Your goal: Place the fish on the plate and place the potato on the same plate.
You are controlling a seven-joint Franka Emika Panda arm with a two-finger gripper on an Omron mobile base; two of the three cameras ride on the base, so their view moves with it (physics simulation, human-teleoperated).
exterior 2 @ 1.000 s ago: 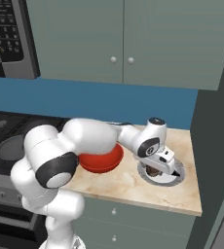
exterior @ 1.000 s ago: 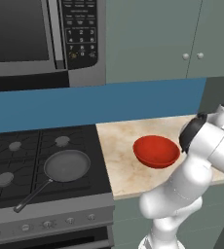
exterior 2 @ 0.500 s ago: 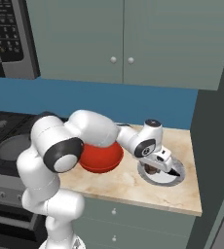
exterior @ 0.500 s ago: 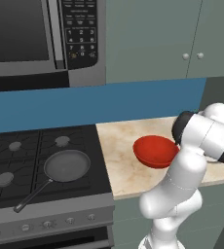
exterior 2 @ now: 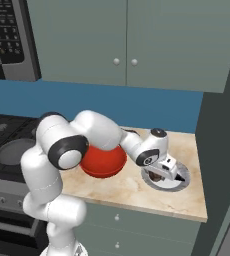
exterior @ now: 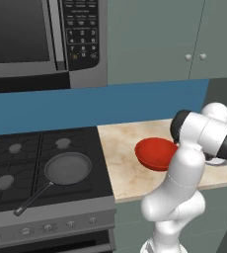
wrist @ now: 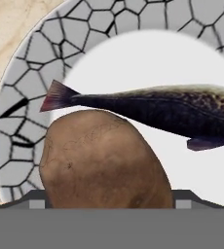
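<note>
In the hand view a round plate with a grey cracked-pattern rim and a white centre lies on the beige counter. A dark fish with a reddish tail lies across the plate's centre. A large brown potato sits close to the camera between the two fingertips, just above the plate's near side. My gripper is shut on the potato, and it hides the lower part of the plate. In the right base view the gripper points down over the plate at the counter's right end.
A red bowl stands on the counter just left of the plate, also in the left base view. A frying pan rests on the black stove. The microwave and wall cabinets hang above.
The hand has sunk a little toward the plate and the arm's elbow has swung. The jaws have kept the same width, with the potato between them.
</note>
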